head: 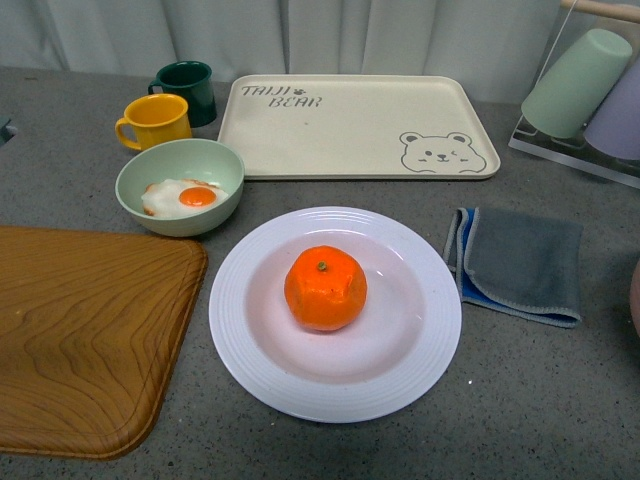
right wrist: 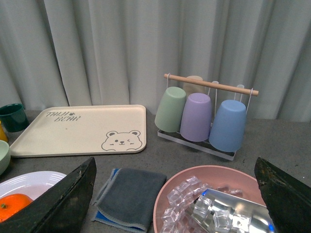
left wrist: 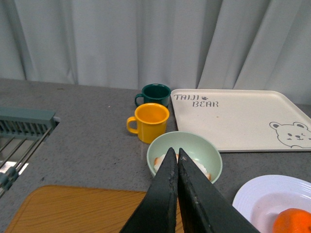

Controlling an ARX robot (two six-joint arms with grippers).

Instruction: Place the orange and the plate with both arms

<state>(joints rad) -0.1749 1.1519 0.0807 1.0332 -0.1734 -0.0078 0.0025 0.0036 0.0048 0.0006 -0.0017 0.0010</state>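
Note:
The orange (head: 325, 289) sits upright in the middle of the white plate (head: 240, 340), which lies on the grey table near the front. Neither arm shows in the front view. In the left wrist view my left gripper (left wrist: 174, 151) is shut with nothing between its fingers, hovering before the green bowl (left wrist: 204, 155); the plate (left wrist: 257, 201) and orange (left wrist: 294, 221) lie off to one side. My right gripper (right wrist: 175, 162) stands wide open and empty above a pink bowl, with the plate (right wrist: 29, 182) and orange (right wrist: 12, 206) at the frame's edge.
A cream bear tray (head: 360, 125) lies behind the plate. The green bowl (head: 215, 155) holds a fried egg, with a yellow mug (head: 155, 120) and dark green mug (head: 187, 90) behind. A wooden tray (head: 80, 330) lies left, a grey cloth (head: 520, 262) right. A cup rack (right wrist: 209, 114) and the pink ice bowl (right wrist: 167, 204) stand far right.

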